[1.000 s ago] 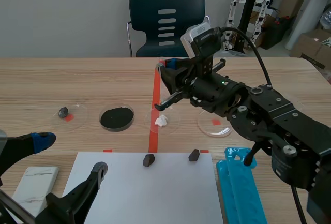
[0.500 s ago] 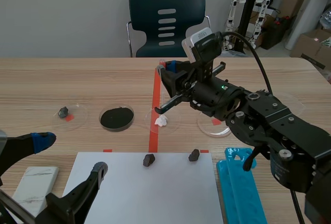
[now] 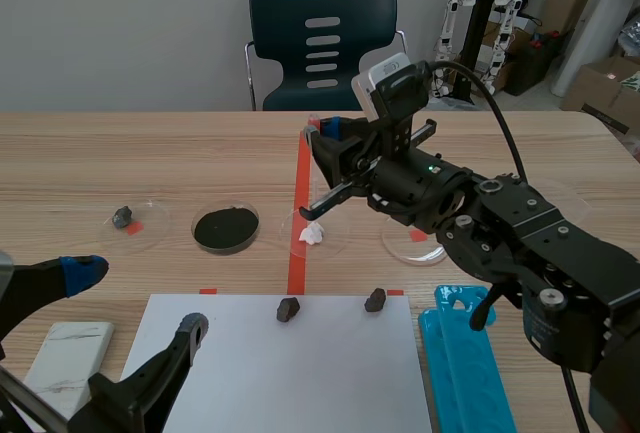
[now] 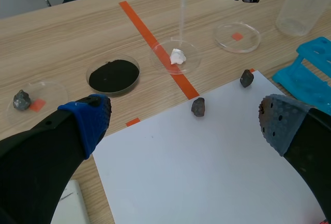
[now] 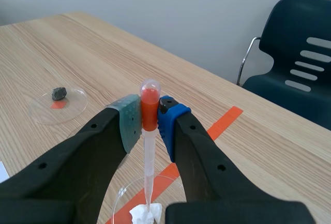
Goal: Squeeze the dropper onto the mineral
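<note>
My right gripper (image 5: 150,118) is shut on the orange bulb of a clear dropper (image 5: 149,107). The dropper hangs upright, its tip just above a white mineral (image 5: 146,214) in a clear dish (image 5: 118,197). In the scene view the right gripper (image 3: 325,138) hovers over the white mineral (image 3: 313,233) on the tape line. The left wrist view shows the dropper's tube (image 4: 182,6) above the white mineral (image 4: 178,56). At the table's near left, low down, my left gripper (image 4: 183,120) stands open and holds nothing.
A dish of black powder (image 3: 226,227) and a dish with a grey stone (image 3: 122,216) lie to the left, and an empty dish (image 3: 415,243) to the right. Two dark stones (image 3: 288,308) (image 3: 375,299) sit on the white paper (image 3: 280,373). A blue rack (image 3: 465,353) lies at the front right.
The right gripper with the dropper tilted a little a second ago, then held still. The left arm has not moved.
</note>
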Available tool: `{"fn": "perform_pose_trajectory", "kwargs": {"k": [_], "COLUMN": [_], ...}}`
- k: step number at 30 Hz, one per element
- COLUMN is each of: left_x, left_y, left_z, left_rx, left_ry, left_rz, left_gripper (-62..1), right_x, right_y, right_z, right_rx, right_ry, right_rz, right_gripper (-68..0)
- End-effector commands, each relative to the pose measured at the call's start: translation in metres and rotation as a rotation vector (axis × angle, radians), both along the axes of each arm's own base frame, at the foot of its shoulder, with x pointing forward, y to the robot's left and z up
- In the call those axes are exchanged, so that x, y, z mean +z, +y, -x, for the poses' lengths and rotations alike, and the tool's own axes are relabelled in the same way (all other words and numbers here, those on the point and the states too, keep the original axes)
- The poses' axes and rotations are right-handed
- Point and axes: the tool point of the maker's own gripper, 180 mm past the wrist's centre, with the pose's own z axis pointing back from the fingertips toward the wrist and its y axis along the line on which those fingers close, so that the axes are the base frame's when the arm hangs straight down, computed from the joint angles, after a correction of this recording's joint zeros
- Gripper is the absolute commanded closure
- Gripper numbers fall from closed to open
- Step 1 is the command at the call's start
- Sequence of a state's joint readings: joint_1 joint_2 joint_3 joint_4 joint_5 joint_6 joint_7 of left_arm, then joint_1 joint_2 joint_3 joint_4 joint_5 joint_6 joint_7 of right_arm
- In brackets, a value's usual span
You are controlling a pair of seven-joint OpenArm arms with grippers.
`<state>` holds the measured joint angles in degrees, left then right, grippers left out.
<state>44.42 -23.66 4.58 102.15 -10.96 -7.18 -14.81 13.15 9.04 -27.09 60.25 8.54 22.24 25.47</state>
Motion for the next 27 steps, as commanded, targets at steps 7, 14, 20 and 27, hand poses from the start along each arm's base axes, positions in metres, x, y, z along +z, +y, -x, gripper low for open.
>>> {"fn": "perform_pose_trajectory", "kwargs": {"k": [7,14,20,27], "left_x": [0.0112,0.0112,0.0112,0.0112], "left_y": [-0.0021,-0.0021,-0.0021,-0.0021], "left_z": [-0.0029,-0.0029,-0.0029,-0.0029], "left_rx": [0.0,0.0,0.0,0.0], "left_ry": [-0.033,-0.033,-0.033,-0.033], "left_rz": [0.019,0.019,0.019,0.019], "left_gripper": [-60.2,-60.2,-60.2,-60.2], "right_x": [0.0169,0.0191,0.0203,0.0217], "right_y": [0.0013,0.0013,0.0012,0.0004], "right_z": [-0.0062,-0.0059,-0.0058,-0.0063], "right_rx": [0.001,0.001,0.002,-0.004], "right_ry": [-0.042,-0.051,-0.056,-0.063], "right_rz": [-0.028,-0.036,-0.041,-0.044], "right_gripper": [-7.4,-6.3,-4.3,-1.7]}}
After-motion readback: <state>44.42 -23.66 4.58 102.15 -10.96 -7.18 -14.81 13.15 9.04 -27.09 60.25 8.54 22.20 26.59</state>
